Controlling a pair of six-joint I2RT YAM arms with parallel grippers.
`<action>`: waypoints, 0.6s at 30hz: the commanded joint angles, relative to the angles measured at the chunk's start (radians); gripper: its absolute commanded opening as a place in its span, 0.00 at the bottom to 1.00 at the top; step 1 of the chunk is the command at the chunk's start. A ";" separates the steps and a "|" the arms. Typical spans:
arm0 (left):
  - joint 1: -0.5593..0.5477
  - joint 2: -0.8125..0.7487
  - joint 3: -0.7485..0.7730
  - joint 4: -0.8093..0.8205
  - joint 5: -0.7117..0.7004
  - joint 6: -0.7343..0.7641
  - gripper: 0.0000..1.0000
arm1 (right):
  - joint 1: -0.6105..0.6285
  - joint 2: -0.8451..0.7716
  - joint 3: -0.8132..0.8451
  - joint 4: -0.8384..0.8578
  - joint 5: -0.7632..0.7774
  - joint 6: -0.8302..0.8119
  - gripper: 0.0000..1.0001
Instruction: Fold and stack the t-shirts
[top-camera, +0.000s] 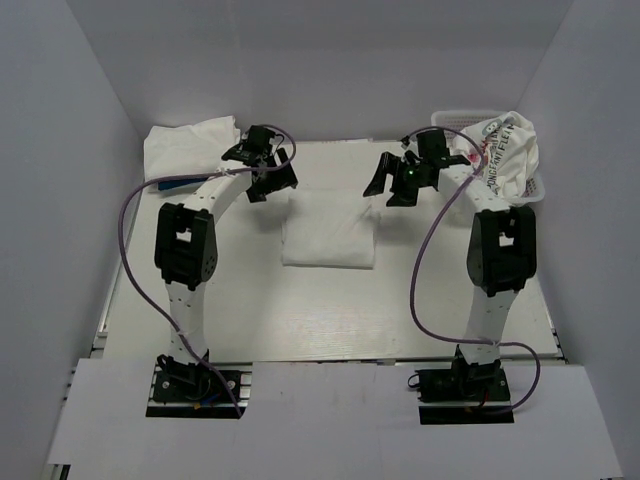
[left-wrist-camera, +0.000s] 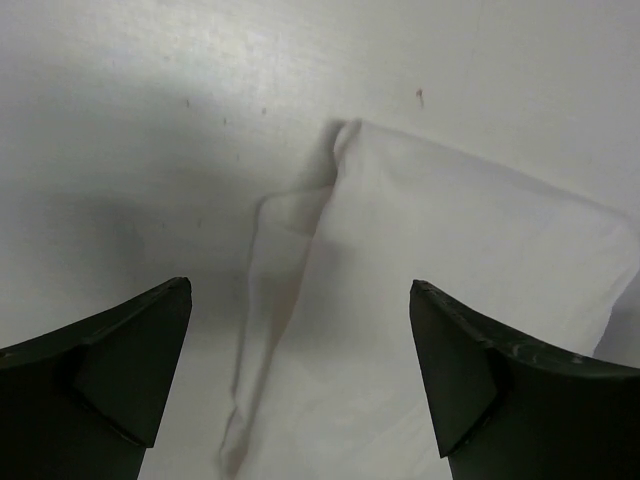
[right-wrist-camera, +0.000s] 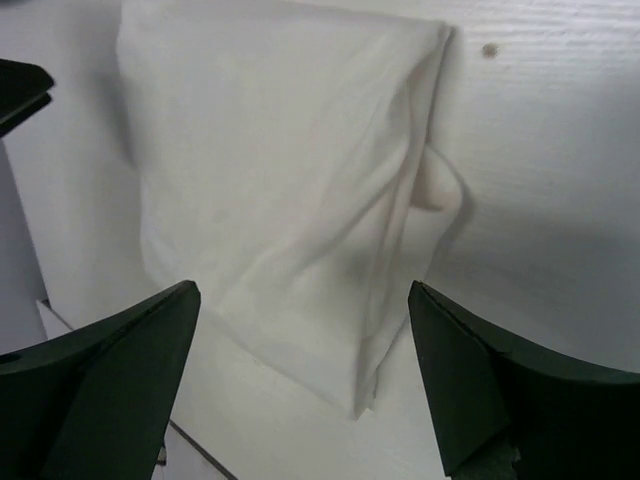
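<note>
**Both hands wide open above the folded white t-shirt**

In the middle of the top frame, a folded white t-shirt (top-camera: 328, 235) is lying flat on the white counter (top-camera: 300, 320) as a roughly square packet. The left hand (top-camera: 268, 172) is hovering over the packet's upper left corner, and the right hand (top-camera: 395, 180) is hovering over its upper right corner. Each hand is standing with its fingers spread wide and is gripping nothing. In both wrist views the cloth is showing in the gap between the dark fingertips, clear of them. There is a soft crease in the cloth, and a bit of fabric is poking out at the packet's side edge. At the upper left of the top frame, a pile of white t-shirts (top-camera: 190, 145) is resting on the counter. At the upper right, a white lattice basket (top-camera: 465, 117) is holding a white printed t-shirt (top-camera: 505, 150), which is bulging over the rim.
</note>
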 joint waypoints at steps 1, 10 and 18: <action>-0.031 -0.153 -0.108 0.040 0.058 0.008 1.00 | 0.016 -0.144 -0.102 0.112 -0.104 0.015 0.90; -0.031 -0.173 -0.356 0.104 0.176 0.091 1.00 | 0.047 -0.313 -0.369 0.168 -0.089 -0.005 0.90; -0.040 -0.079 -0.389 0.237 0.334 0.165 0.96 | 0.050 -0.399 -0.451 0.154 -0.046 -0.010 0.90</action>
